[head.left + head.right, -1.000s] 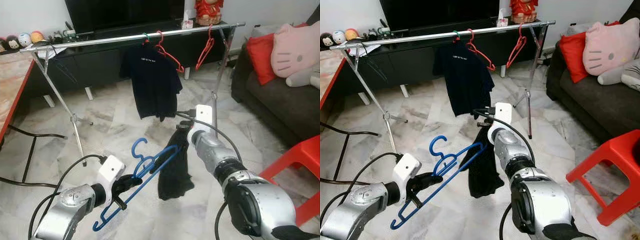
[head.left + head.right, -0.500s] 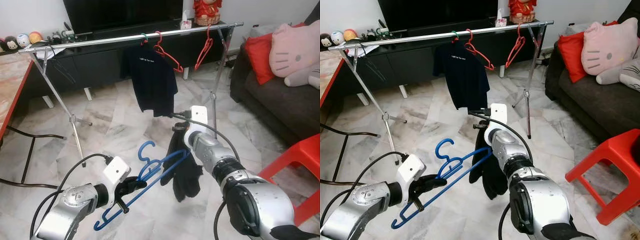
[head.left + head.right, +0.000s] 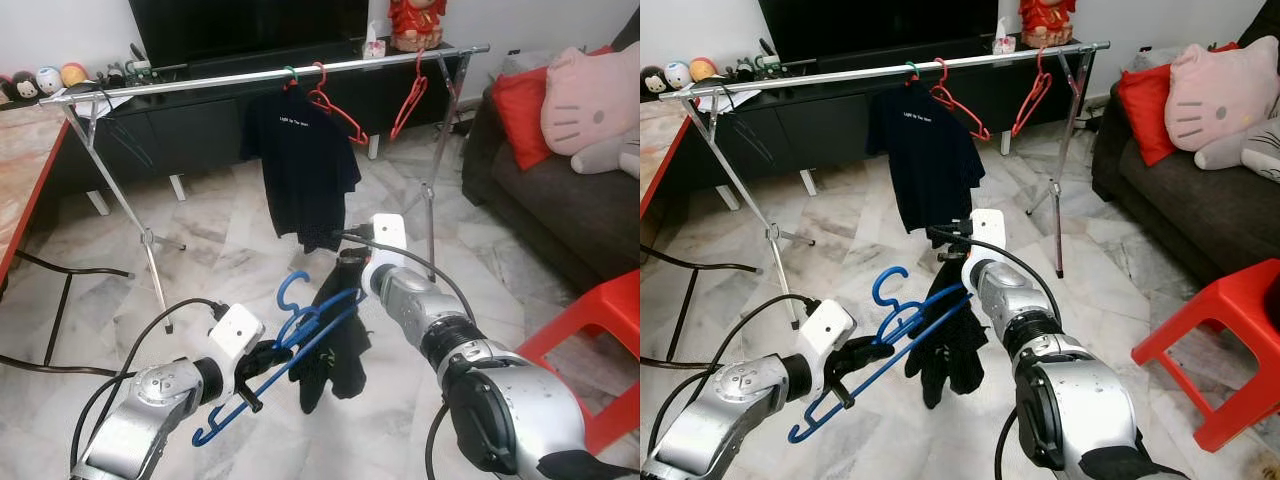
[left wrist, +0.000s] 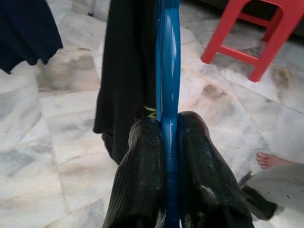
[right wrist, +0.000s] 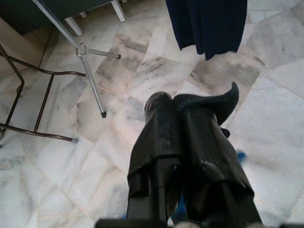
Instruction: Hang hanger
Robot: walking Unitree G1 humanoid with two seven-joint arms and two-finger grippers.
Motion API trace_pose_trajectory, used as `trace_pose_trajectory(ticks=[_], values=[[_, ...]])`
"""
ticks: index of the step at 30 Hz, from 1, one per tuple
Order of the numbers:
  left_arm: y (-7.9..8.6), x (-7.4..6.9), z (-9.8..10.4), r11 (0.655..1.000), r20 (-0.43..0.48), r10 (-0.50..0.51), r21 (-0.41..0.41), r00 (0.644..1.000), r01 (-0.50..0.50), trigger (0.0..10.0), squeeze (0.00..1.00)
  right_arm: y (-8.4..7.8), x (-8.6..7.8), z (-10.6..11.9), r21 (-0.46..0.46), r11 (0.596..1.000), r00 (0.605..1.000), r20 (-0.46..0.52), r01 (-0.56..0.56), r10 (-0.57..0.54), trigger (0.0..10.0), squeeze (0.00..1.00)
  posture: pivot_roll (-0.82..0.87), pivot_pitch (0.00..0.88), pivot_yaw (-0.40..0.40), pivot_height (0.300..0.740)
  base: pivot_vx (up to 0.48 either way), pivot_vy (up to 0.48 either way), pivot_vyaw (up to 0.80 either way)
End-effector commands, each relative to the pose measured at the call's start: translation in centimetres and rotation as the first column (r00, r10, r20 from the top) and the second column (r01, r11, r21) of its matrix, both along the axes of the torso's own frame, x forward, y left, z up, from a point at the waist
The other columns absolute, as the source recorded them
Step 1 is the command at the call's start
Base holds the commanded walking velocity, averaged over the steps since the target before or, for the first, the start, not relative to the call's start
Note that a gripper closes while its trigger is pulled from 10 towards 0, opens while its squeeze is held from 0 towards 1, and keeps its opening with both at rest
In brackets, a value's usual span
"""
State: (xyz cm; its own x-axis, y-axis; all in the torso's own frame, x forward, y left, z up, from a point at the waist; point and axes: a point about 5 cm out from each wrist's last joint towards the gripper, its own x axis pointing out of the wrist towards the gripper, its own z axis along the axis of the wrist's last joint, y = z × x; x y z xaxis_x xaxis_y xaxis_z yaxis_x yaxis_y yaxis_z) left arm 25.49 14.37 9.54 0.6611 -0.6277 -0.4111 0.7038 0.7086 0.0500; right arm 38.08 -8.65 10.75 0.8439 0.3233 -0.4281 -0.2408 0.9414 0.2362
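Note:
My left gripper (image 3: pixel 262 362) is shut on the upper arm of a blue hanger (image 3: pixel 318 318), whose hook points up and away from me. In the left wrist view, both fingers (image 4: pixel 142 156) clamp the blue hanger (image 4: pixel 167 71). A black garment (image 3: pixel 335 345) hangs limp behind the hanger's far end, pinched at its top by my shut right gripper (image 3: pixel 352 262). The right wrist view has the right gripper (image 5: pixel 183 102) closed on a fold of the black garment (image 5: pixel 223 102). Beyond stands a silver clothes rack (image 3: pixel 200 82).
On the rack hang a dark T-shirt (image 3: pixel 305 170) and two red hangers (image 3: pixel 335 105). A sofa (image 3: pixel 560 200) with cushions and a red stool (image 3: pixel 600 340) are on the right. An orange-topped table (image 3: pixel 20 170) is on the left. A person's foot (image 4: pixel 270 160) is near the stool.
The right gripper has drawn the black garment left. The left gripper has edged the hanger right a little.

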Motion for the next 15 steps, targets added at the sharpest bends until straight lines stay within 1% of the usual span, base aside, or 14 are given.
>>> trace_pose_trajectory(ticks=[1,4,6,8,15], values=[[0.5,0.3,0.1,0.999,0.021,0.026,0.029,0.999,-0.027,10.0,0.00,0.5,0.7,1.6,0.000,1.000,0.999,0.049,-0.014,0.014,10.0,0.00,-0.08,0.000,0.031,0.740,0.000,0.000,0.00],[0.5,0.4,0.1,0.999,0.022,0.027,0.029,0.999,-0.027,10.0,0.00,0.5,0.7,1.6,0.000,1.000,0.999,0.049,-0.015,0.015,10.0,0.00,-0.08,0.000,0.031,0.740,0.000,0.000,0.00],[1.1,0.1,-0.4,0.997,0.000,0.044,0.058,0.999,-0.044,10.0,0.00,0.1,0.6,1.4,-0.009,1.000,0.999,0.046,-0.001,0.001,10.0,0.00,-0.08,0.000,0.031,0.740,0.000,0.000,0.00],[1.5,0.0,-0.5,0.996,-0.010,0.049,0.071,0.999,-0.048,10.0,0.00,0.0,0.6,1.3,-0.014,1.000,0.999,0.044,0.007,-0.006,10.0,0.00,-0.08,0.000,0.031,0.740,0.000,0.000,0.00],[1.5,-0.1,-0.5,0.996,-0.009,0.036,0.078,0.999,-0.035,10.0,0.00,-0.1,0.6,1.1,-0.022,1.000,0.999,0.044,0.011,-0.010,10.0,0.00,-0.07,0.000,0.030,0.740,0.000,0.000,0.00]])
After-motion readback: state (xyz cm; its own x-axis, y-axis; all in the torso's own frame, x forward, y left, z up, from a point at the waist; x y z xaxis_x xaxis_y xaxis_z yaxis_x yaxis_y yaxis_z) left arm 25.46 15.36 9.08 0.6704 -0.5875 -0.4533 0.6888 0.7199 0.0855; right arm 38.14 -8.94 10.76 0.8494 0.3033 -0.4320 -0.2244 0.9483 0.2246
